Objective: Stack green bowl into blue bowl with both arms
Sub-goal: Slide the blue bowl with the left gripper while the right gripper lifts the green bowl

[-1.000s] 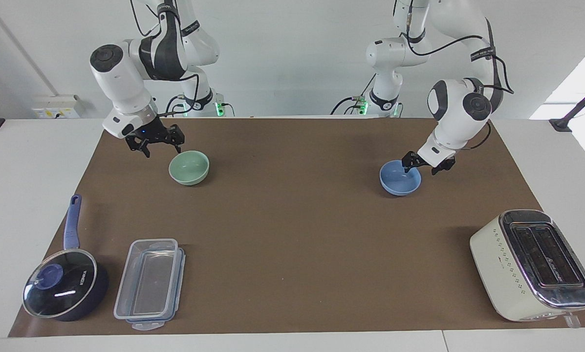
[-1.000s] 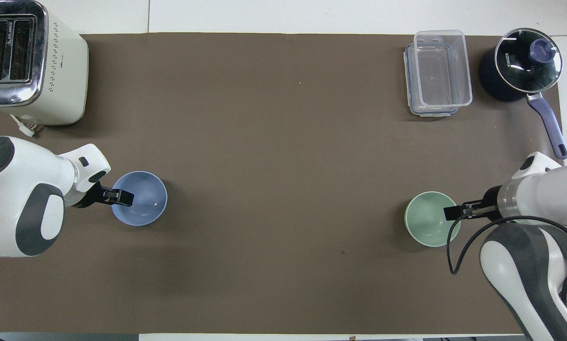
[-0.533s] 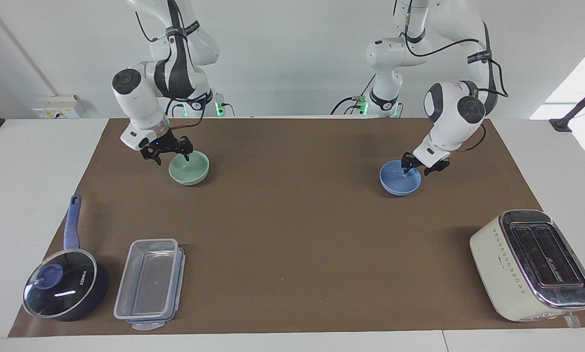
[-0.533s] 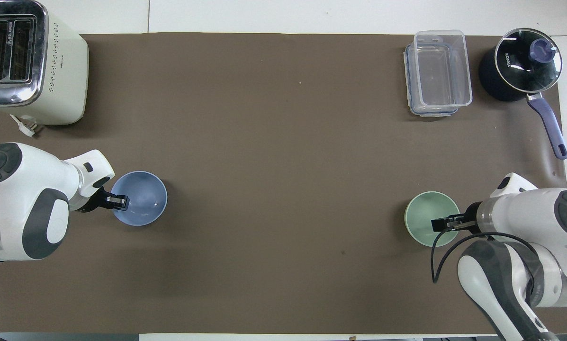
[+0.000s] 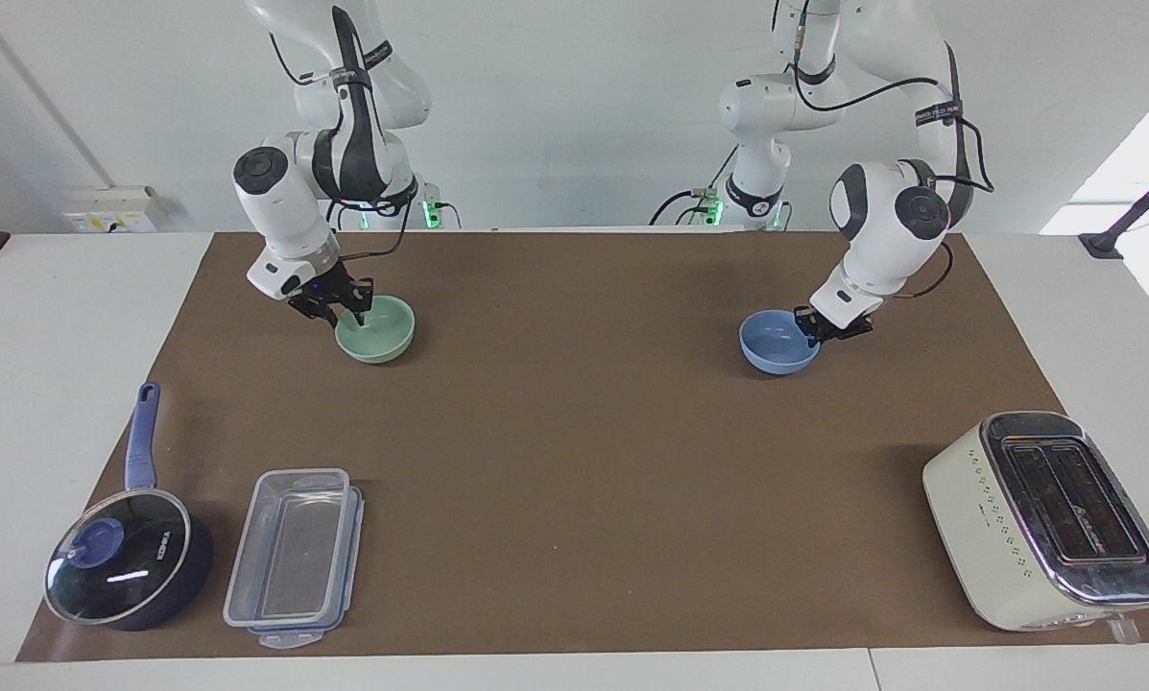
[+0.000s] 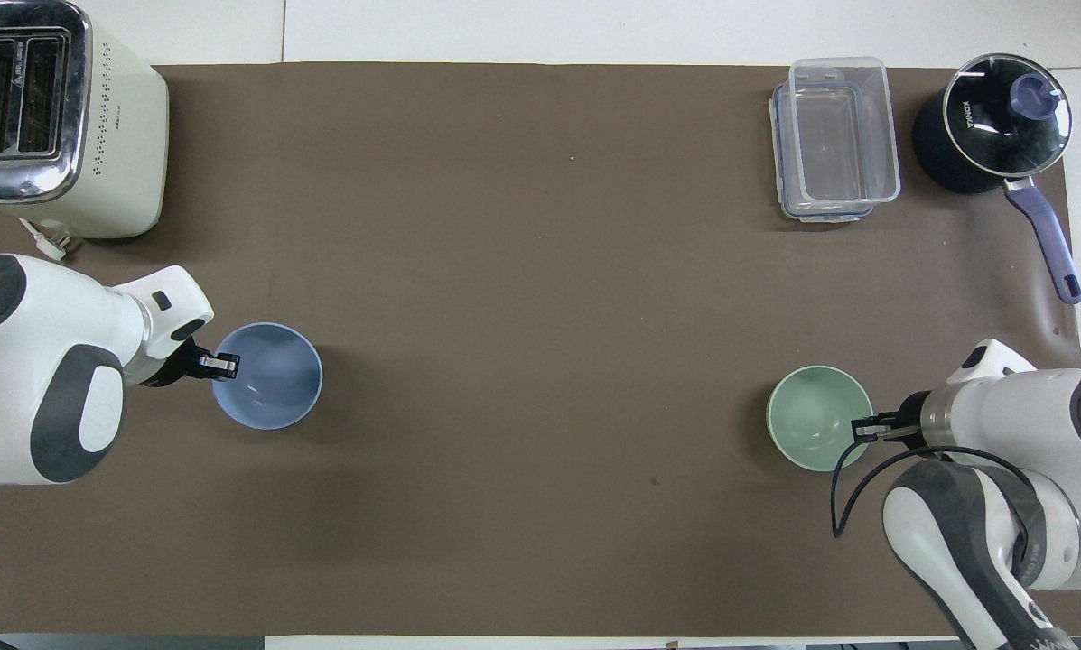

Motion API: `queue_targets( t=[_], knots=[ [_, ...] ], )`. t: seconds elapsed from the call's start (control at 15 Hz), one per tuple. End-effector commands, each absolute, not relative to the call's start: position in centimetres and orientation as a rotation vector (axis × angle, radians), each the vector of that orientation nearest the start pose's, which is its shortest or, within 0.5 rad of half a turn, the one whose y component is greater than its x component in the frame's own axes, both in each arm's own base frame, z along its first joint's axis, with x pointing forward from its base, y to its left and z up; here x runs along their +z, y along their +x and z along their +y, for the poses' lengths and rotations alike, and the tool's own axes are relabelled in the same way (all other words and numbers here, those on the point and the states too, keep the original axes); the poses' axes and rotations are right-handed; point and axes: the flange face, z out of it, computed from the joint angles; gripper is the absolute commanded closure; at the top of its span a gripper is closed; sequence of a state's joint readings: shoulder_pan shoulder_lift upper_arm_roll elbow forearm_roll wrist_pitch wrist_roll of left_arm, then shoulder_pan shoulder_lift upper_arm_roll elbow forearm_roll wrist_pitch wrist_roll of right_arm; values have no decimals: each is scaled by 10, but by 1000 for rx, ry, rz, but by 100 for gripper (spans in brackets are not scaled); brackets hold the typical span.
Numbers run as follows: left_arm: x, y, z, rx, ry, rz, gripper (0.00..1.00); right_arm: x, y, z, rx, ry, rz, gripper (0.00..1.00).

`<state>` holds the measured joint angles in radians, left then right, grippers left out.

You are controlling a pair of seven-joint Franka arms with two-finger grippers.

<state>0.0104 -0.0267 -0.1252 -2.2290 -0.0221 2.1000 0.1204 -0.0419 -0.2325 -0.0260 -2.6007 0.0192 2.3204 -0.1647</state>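
On your brown-matted worktop, left gripper fingers pinch the blue bowl rim at three o'clock; right gripper fingers are closing on the green bowl rim at nine o'clock.

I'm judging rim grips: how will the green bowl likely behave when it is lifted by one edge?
The green bowl looks rigid and probably light. The right gripper is closing on only one side of the rim, so it may hang tilted. Its smooth, plain wall could slip in the pinch.
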Motion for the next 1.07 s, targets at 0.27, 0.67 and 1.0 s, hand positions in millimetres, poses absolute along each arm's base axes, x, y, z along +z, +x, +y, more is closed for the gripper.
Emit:
queue_targets(
  t=[0.27,0.67,1.0],
  knots=[
    [431,497,-271,199,-3179,247,100,364,428,-41,77,-3097,-96,100],
    [373,445,-358,326,-3246,218,100,452,462,-46,-10,-3100,-48,100],
    [345,452,-357,410,-3251,163,100,502,479,-35,7,-3099,117,100]
  ],
)
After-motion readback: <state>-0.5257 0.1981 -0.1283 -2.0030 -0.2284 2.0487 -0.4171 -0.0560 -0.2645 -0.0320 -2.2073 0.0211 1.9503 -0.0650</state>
